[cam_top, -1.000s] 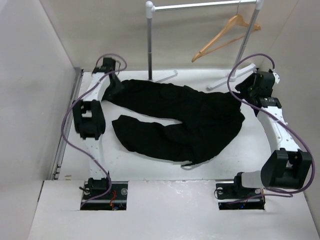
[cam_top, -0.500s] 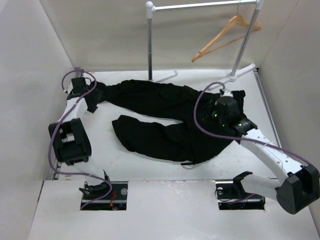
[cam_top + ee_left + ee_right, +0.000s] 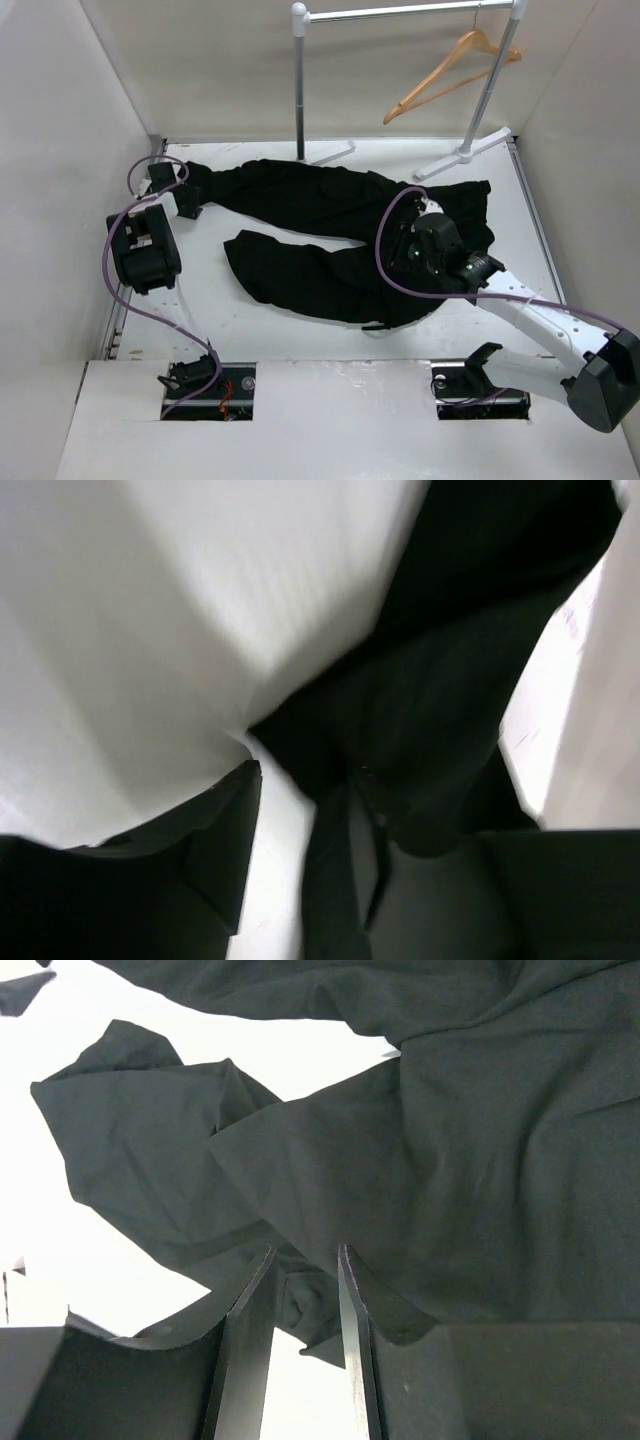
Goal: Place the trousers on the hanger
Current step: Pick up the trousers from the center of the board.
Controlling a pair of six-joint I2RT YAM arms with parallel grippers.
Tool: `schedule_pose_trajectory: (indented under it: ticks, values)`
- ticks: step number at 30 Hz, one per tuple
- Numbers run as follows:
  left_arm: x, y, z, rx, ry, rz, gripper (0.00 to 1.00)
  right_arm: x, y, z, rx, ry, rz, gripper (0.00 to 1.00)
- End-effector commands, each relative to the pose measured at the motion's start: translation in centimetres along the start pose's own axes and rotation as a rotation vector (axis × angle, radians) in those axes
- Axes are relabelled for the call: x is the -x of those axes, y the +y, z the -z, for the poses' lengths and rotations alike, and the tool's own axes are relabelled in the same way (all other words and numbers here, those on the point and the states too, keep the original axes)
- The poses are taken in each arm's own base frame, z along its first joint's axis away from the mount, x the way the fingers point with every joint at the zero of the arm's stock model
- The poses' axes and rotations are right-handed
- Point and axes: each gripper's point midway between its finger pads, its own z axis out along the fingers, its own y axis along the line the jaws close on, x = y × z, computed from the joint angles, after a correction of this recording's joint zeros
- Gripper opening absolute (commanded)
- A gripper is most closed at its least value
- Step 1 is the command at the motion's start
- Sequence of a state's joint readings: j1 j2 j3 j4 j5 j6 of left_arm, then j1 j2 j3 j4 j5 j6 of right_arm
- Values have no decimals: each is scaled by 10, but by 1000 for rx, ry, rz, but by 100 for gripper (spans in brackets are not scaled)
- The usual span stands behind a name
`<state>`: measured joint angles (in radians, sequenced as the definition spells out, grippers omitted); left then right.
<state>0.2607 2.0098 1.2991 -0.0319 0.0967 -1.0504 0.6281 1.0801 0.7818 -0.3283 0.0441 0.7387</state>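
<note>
Right wrist shows right tool [image 3: 300,1272] part open above soft, crumpled black trousers [image 3: 480,1160]; left tool [image 3: 190,192] blurred, grip unclear.

White table [image 3: 260,332] w/ plain pale walls [image 3: 200,70] on 3 sides, silver rack [image 3: 300,90] at back.

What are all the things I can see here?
Trousers: one, black, spread across the table.
Hanger: one, tan, hanging on the rack, back right.
Rack: one, silver and white, at the back.
Table: one, white, under everything.
Cables: two, purple, along the arms.
Arms: two, white and black, near edge.
Left claw: one, black, at a trouser leg's end.
Right claw: one, black, over the trousers' right part.
</note>
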Motion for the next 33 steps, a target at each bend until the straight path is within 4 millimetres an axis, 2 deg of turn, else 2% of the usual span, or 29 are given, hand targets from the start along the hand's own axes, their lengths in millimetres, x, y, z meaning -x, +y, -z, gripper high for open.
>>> schedule_pose_trajectory:
  ticks: [1, 4, 6, 9, 11, 12, 17, 20, 22, 23, 25, 27, 29, 31, 33]
  values:
    - [25, -18, -11, -39, -66, 37, 32, 6, 10, 0, 31, -23, -26, 36]
    - [34, -13, -20, -29, -71, 47, 15, 7, 12, -1, 26, -17, -18, 36]
    - [39, -12, -22, -30, -77, 48, 9, 8, 14, -1, 32, -11, -12, 36]
    - [47, -8, -11, -45, -95, 55, 0, 7, 19, -3, 45, 5, 3, 35]
    - [51, -12, 13, -78, -119, 57, 0, 9, 20, -2, 48, 2, 8, 35]
    - [52, -17, 33, -109, -135, 53, 0, 10, 22, -1, 54, -3, 10, 35]
    - [38, -41, 152, -261, -212, 25, 0, 22, 25, 6, 79, -26, 21, 36]
    - [30, -57, 215, -322, -251, 3, 0, 33, 27, 6, 94, -42, 24, 36]
    - [30, -73, 242, -354, -261, -18, 0, 39, 29, 3, 102, -51, 30, 36]
    - [33, -81, 248, -362, -261, -25, 0, 43, 30, 1, 105, -53, 32, 36]
    - [49, -100, 244, -371, -272, -36, 0, 48, 32, -4, 111, -51, 38, 36]
    - [65, -126, 225, -367, -270, -42, 0, 54, 36, -6, 115, -56, 44, 36]
    - [82, -156, 197, -363, -264, -47, 0, 60, 38, -7, 116, -68, 50, 36]
    - [98, -186, 160, -349, -261, -49, 0, 65, 40, -6, 112, -73, 48, 36]
    - [113, -203, 121, -303, -260, -42, 1, 69, 42, -3, 110, -83, 38, 36]
